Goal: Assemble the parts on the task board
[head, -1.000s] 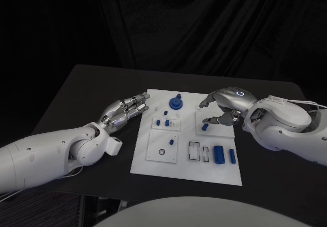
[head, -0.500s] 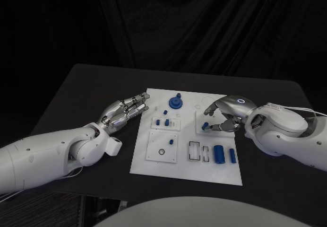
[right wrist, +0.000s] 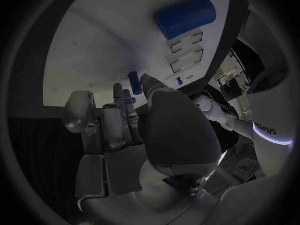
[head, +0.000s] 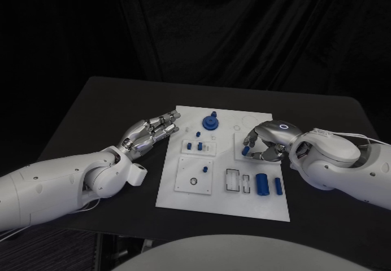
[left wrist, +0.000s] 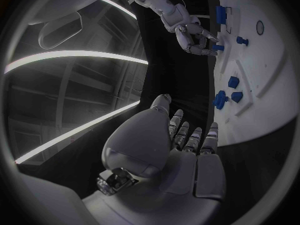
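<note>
Task board (head: 218,195), one white plate, lies mid-table with blue parts on it: one knobbed disc (head: 211,122) at its far edge, three small pegs (head: 195,145) nearby, two cylinders (head: 261,183) toward the near right. Right hand (head: 267,141) curls down over a small blue peg (head: 245,150), fingertips closing around it. Left hand (head: 151,131) hovers beside the board's left edge, fingers extended together, holding nothing

Peg (head: 245,151) half-hidden under right robot hand (head: 265,142)

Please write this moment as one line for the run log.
right hand: closing around small blue peg on task board | left hand: open, beside board | large blue cylinder: lying
</note>
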Robot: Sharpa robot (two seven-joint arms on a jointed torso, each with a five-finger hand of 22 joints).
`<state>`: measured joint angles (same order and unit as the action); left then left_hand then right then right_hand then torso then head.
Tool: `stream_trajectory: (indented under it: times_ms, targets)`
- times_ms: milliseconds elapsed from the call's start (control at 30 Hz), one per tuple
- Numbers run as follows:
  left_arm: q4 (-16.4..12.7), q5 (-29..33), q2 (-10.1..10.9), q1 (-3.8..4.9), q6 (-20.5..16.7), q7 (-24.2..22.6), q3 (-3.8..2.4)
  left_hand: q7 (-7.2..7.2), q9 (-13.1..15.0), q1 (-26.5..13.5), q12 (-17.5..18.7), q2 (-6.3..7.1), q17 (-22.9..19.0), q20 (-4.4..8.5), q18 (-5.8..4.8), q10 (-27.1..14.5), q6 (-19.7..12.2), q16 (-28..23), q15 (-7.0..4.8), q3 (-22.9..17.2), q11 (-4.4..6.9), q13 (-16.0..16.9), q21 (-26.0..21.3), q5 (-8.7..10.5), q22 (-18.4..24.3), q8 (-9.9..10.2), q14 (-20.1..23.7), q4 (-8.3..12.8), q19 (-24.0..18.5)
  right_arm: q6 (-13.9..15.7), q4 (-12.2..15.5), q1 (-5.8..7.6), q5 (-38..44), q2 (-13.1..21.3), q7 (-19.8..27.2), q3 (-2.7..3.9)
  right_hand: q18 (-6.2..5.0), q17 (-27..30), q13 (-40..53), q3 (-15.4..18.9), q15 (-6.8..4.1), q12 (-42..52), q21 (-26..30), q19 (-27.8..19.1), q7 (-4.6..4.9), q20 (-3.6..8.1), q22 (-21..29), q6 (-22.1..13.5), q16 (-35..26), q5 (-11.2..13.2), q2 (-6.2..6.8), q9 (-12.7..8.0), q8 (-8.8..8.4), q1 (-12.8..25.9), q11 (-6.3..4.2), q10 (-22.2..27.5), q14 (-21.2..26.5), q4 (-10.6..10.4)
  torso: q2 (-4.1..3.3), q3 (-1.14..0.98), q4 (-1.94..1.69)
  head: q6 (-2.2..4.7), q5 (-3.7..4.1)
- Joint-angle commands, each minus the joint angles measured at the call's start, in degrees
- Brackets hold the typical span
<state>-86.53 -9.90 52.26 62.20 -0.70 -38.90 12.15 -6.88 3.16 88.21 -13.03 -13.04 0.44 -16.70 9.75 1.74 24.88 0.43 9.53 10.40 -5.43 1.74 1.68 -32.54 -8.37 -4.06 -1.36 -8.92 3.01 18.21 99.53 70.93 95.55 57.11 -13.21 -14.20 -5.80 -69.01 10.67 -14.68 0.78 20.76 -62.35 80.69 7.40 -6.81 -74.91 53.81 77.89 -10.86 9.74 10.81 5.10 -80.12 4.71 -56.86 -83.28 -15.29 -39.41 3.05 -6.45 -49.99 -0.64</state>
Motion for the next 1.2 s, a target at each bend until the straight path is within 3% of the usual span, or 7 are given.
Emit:
stream_trajectory:
  times_ms: [33,333,533,667,833,1067,1200]
  targets:
    - [-0.1,0.3,-0.1,-0.1,0.3,-1.3,-0.05,-0.06,0.1,0.0,-0.3,-0.49,0.1,-0.09,-0.17,-0.2,0.2,0.4,0.52,-0.4,-0.36,0.1,-0.1,-0.19,0.0,-0.2,0.1,0.1,0.0,0.1,-0.4,-0.43,0.1,-0.5,0.8,0.01,0.65,-0.1,-0.3,-0.7,-0.48,-0.5,-0.5,0.1,-0.04,0.47,-8.3,0.8,0.2,-0.5,0.01,0.1,0.29,-0.9,-0.04,-1.1,-0.2,-0.1,0.1,0.09,-0.04,-0.01,0.19]
    - [0.0,0.3,-0.1,-0.13,0.4,-1.0,-0.05,-0.13,0.1,0.1,-0.5,-0.57,0.1,-0.1,-0.18,-0.2,0.3,0.4,0.52,-0.6,-0.5,0.1,-0.1,-0.31,0.0,-0.2,0.1,0.1,0.0,1.1,-1.3,-1.27,0.1,-1.4,1.7,0.02,0.69,-0.2,-0.7,-2.2,-0.81,-1.6,-0.8,0.2,0.36,0.79,-8.4,1.7,0.2,-1.0,-0.33,0.1,0.35,-1.8,-0.43,-3.4,-0.4,-0.4,0.17,0.12,-0.08,-0.01,0.0]
    - [0.2,0.3,-0.3,-0.31,0.7,-0.6,-0.05,-0.49,0.1,0.3,-0.9,-0.72,0.1,-0.1,-0.21,0.1,0.5,0.4,0.34,-0.9,-1.03,0.1,-0.1,-0.46,0.1,-0.4,0.1,0.4,0.0,1.3,-1.7,-1.58,-0.9,-1.9,2.4,0.02,0.76,-0.4,-1.3,-4.3,-1.09,-2.9,-1.1,0.3,0.39,1.07,-8.5,2.9,0.2,-4.9,0.07,0.3,0.57,-3.3,-0.66,-5.5,-0.5,0.0,0.22,0.19,-0.06,-0.01,-0.26]
    - [0.0,0.3,-0.1,-0.57,0.7,-0.8,-0.05,-0.73,0.1,0.5,-1.2,-0.76,0.0,-0.11,-0.25,0.2,0.5,0.4,0.25,-1.3,-1.44,0.2,-0.1,-0.49,0.2,-0.4,0.1,0.7,0.0,1.5,-1.9,-1.64,-1.2,-2.0,2.8,0.03,0.76,-0.4,-1.2,-5.3,-1.24,-3.1,-1.2,0.4,0.12,1.23,-8.5,4.7,0.2,-5.6,0.04,1.0,1.43,-4.3,-0.87,-6.7,-0.5,0.7,0.26,0.19,-0.07,-0.01,-0.12]
    - [0.0,0.3,0.1,-0.75,0.6,-0.8,-0.05,-0.79,0.1,0.6,-1.5,-0.76,0.1,-0.11,-0.26,0.3,0.7,0.4,0.2,-1.4,-1.56,0.2,-0.1,-0.49,0.2,-0.5,0.1,0.8,0.0,2.8,-1.6,-1.68,-1.4,-1.9,3.3,0.03,0.94,-1.1,-0.9,-6.1,-1.82,-2.9,-2.4,0.8,-0.77,1.66,-8.8,8.1,0.6,-5.7,-0.54,2.6,3.42,-5.8,-1.59,-8.6,-0.9,2.3,0.29,0.15,-0.18,-0.01,-0.08]
    - [0.0,0.3,0.2,-1.04,0.7,-0.6,-0.05,-0.84,0.2,0.6,-1.5,-0.75,0.0,-0.12,-0.27,0.4,0.8,0.4,0.18,-1.5,-1.64,0.2,-0.2,-0.48,0.3,-0.5,0.1,0.9,0.0,6.4,0.0,-1.67,-1.4,-0.7,3.2,0.05,1.17,-1.5,-0.6,-5.9,-2.87,-3.5,-3.8,1.3,-2.06,2.63,-9.0,11.3,0.7,-2.4,-1.46,6.4,6.09,-6.8,-2.75,-11.4,-1.3,4.2,0.29,0.15,-0.03,-0.01,-0.56]
    - [0.0,0.3,0.2,-1.14,0.6,-0.4,-0.05,-0.95,0.2,0.5,-1.6,-0.75,0.0,-0.12,-0.28,0.4,1.0,0.4,0.15,-1.6,-1.77,0.2,-0.1,-0.35,0.3,-0.6,0.1,0.9,0.0,7.3,1.3,-1.16,-1.5,0.2,2.8,0.08,1.24,-1.6,-0.5,-5.8,-3.06,-3.8,-4.2,1.5,-2.21,2.86,-9.1,11.7,0.7,-1.8,-1.65,7.4,6.65,-7.1,-3.03,-12.2,-1.4,4.6,0.3,0.19,-0.11,-0.01,-0.54]
